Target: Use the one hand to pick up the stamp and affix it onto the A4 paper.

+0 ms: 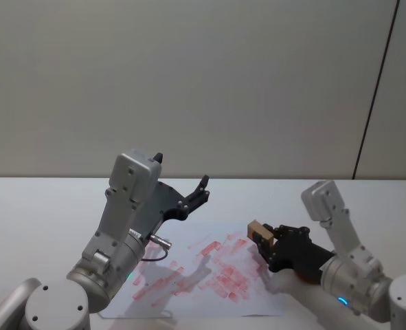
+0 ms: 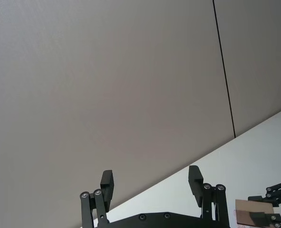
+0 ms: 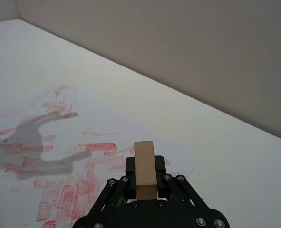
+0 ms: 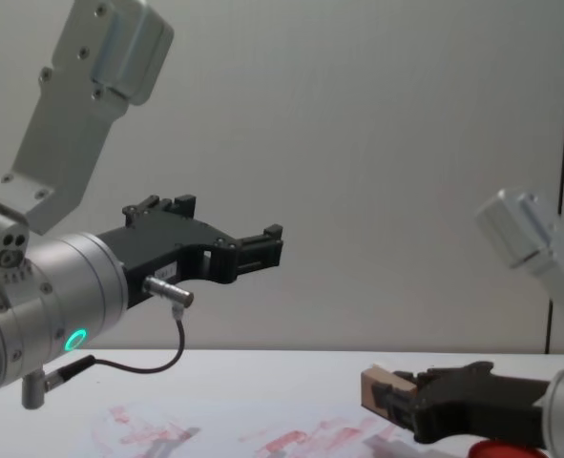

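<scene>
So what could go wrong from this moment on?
The right gripper holds the stamp near the right edge of the A4 paper, so the print could land partly off it. The left gripper hangs open above, so nothing pins the sheet and it may shift. The red marks are crowded, so prints could overlap.

A bare test lab, by the look: plain white surface point(image 1: 44, 199) against blank grey wall panels point(image 1: 189, 82).

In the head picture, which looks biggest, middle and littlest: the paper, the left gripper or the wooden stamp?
Biggest: A4 paper.
Middle: left gripper, open, raised nearer the camera.
Littlest: stamp, in the right gripper.
</scene>
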